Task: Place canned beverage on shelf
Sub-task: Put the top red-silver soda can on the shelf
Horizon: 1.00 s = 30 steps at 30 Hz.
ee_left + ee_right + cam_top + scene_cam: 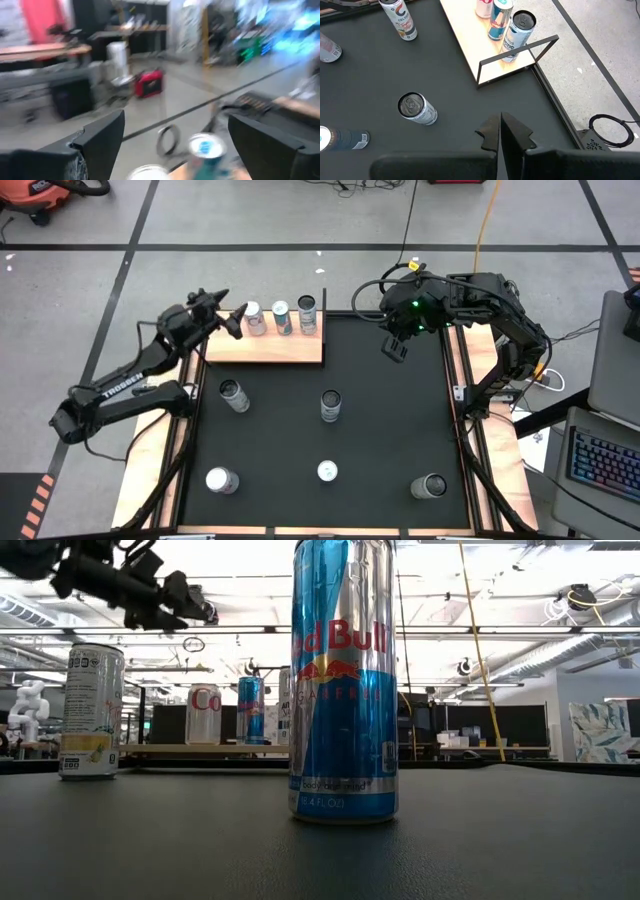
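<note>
The shelf [265, 345] is a light-wood board at the mat's far left, and three cans [282, 317] stand upright on it. My left gripper [229, 312] hovers above the shelf's left end, beside the leftmost can [254, 318]. It is open and empty. In the left wrist view [175, 135] its fingers stand wide apart, with two can tops [205, 148] below them. My right gripper [397, 346] is shut and empty above the mat's far right, as the right wrist view [500, 131] shows. The shelf [470, 35] lies ahead of it.
Several more cans stand on the black mat [390, 430]: one near the left edge [234, 394], one at the middle [330, 405], and three toward the near edge [327, 471]. In the low view a tall blue can [343, 680] fills the foreground. A laptop [605, 465] sits off the table's right.
</note>
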Tool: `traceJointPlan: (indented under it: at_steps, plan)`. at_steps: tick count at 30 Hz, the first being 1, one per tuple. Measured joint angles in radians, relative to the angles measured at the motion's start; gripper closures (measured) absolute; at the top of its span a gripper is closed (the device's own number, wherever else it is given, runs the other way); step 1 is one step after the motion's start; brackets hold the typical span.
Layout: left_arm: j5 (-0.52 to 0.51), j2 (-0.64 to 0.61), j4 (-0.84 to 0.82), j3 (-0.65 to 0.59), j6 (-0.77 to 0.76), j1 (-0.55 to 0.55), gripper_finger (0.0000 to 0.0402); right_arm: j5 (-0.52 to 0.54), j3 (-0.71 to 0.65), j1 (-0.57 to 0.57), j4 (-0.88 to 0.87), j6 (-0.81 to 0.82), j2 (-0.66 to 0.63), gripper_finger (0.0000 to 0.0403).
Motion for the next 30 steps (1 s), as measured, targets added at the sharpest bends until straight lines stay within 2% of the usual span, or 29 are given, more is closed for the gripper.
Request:
traceJointPlan:
  at_steps: [3,8,11,21,30]
  plan:
    - [-0.037,0.036,-0.099,0.09,0.049,0.002,0.0045,0.0,0.0,0.0,0.0,0.0,0.0,0.0403]
    - [-0.068,0.106,-0.115,0.171,0.133,0.004,0.0049,0.0,0.0,0.0,0.0,0.0,0.0,0.0403]
    - [-0.088,0.151,-0.117,0.19,0.142,0.009,0.0067,0.0,0.0,0.0,0.0,0.0,0.0,0.0403]
    - [-0.087,0.312,-0.112,0.224,0.135,0.068,0.0176,0.001,0.0,0.0,0.0,0.0,0.0,0.0403]
    - [-0.088,0.357,-0.135,0.269,0.13,0.068,0.0314,0.002,0.0,0.0,0.0,0.0,0.0,0.0403]
